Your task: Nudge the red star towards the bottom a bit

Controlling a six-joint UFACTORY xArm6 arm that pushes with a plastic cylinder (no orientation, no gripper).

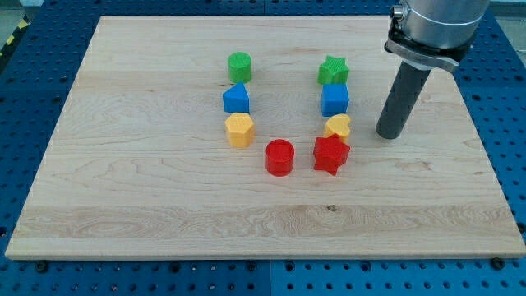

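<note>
7 other blocks (pixel 240 65) sit on a wooden board (pixel 148 197) over blue pegboard (pixel 25 74).

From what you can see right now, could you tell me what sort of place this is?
Probably a robotics lab bench: a wooden board on a blue perforated table, small coloured blocks like the red star, and my tip.

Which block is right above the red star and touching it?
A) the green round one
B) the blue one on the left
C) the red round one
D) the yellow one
D: the yellow block sits against the top edge of the red star, while my tip stands off to the view's right of both.
</note>
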